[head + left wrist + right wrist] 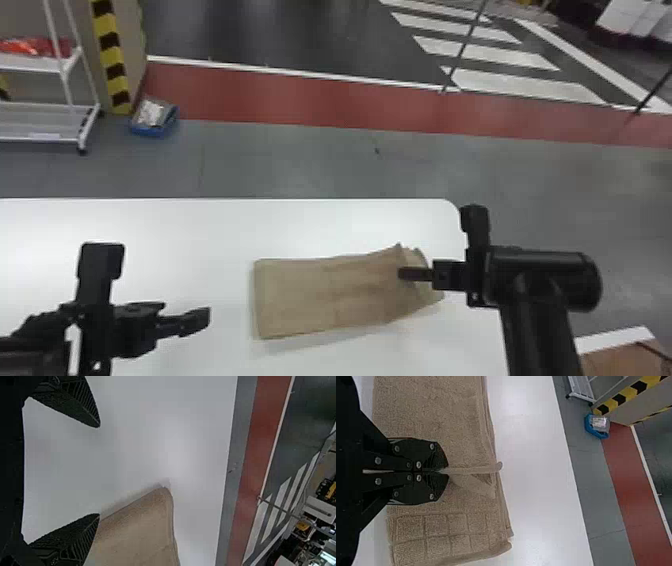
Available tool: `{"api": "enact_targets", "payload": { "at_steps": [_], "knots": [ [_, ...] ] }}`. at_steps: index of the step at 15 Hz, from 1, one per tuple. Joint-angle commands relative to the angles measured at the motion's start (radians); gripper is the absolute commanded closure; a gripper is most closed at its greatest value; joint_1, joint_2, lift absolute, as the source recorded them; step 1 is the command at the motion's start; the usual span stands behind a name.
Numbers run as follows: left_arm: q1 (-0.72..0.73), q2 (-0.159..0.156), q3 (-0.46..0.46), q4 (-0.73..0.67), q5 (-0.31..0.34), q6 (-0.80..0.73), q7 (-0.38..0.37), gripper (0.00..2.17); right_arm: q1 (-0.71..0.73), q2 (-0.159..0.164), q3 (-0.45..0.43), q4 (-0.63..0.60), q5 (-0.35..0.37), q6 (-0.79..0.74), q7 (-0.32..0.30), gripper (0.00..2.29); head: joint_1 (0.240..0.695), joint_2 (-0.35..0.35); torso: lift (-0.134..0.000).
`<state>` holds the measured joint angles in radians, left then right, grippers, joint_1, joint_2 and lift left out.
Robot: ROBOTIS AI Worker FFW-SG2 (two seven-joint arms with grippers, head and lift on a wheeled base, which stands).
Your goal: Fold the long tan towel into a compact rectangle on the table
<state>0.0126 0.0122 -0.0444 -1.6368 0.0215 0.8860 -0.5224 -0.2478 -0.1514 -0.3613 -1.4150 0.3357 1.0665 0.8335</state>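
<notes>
In the left wrist view the left tool (98, 470) has its fingers spread wide with nothing between them; the head view puts it at lower left, off the towel's left end. The table (150, 225) runs across the lower part of that view, with the tan towel (310, 295) lying as a long strip from lower centre toward the right, its left end square and fairly flat, its right end skewed and layered. Over that right end, the right tool (404, 274) is closed on a raised ridge of cloth, set in from the end edge

The step in hand looks like taking the right end for a crosswise fold to the left. Check first that the pinch has every layer meant to travel; a shallow hold on the top ply alone would peel it off and leave the rest behind. Lift only enough to clear the table, then carry left in a low, level arc. The cloth beyond the pinch may droop and tuck under, so lay it out straight, edges matched, before letting go
</notes>
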Motion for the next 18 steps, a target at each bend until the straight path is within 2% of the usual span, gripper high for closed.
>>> {"api": "enact_targets", "payload": {
  "at_steps": [1, 3, 5, 7, 9, 11, 14, 18],
  "knots": [
    [0.004, 0.000, -0.002, -0.001, 0.000, 0.000, 0.001, 0.08, -0.015, 0.000, 0.002, 0.033, 0.009, -0.033, -0.005, 1.36, 0.695, -0.299, 0.000],
    [0.006, 0.000, -0.002, 0.000, -0.002, 0.000, 0.001, 0.08, -0.015, 0.000, 0.001, 0.024, -0.003, -0.030, -0.004, 1.36, 0.695, -0.301, 0.000],
    [0.006, 0.000, -0.002, -0.001, -0.005, 0.000, 0.001, 0.08, -0.001, 0.000, -0.016, -0.047, -0.012, 0.000, 0.010, 1.36, 0.695, -0.299, 0.000],
    [0.006, 0.000, 0.001, -0.001, -0.005, 0.000, 0.001, 0.08, -0.018, -0.013, -0.091, -0.091, -0.020, 0.028, 0.021, 1.36, 0.695, -0.299, 0.000],
    [0.006, 0.000, 0.001, 0.005, -0.005, -0.003, 0.002, 0.08, -0.030, -0.042, -0.113, -0.024, -0.023, 0.016, 0.018, 1.36, 0.695, -0.317, 0.000],
    [0.000, -0.003, -0.002, 0.014, -0.005, -0.003, 0.001, 0.08, -0.024, -0.042, -0.084, 0.061, -0.003, -0.067, 0.006, 1.36, 0.695, -0.343, 0.000],
    [0.000, -0.001, 0.003, 0.014, -0.003, -0.003, -0.001, 0.08, -0.031, -0.045, -0.070, 0.122, 0.014, -0.116, -0.022, 1.36, 0.695, -0.350, 0.000],
    [0.001, 0.000, 0.008, 0.014, -0.005, -0.003, -0.001, 0.08, -0.044, -0.051, -0.082, 0.126, 0.008, -0.119, -0.025, 1.36, 0.695, -0.350, 0.000]
  ]
}}
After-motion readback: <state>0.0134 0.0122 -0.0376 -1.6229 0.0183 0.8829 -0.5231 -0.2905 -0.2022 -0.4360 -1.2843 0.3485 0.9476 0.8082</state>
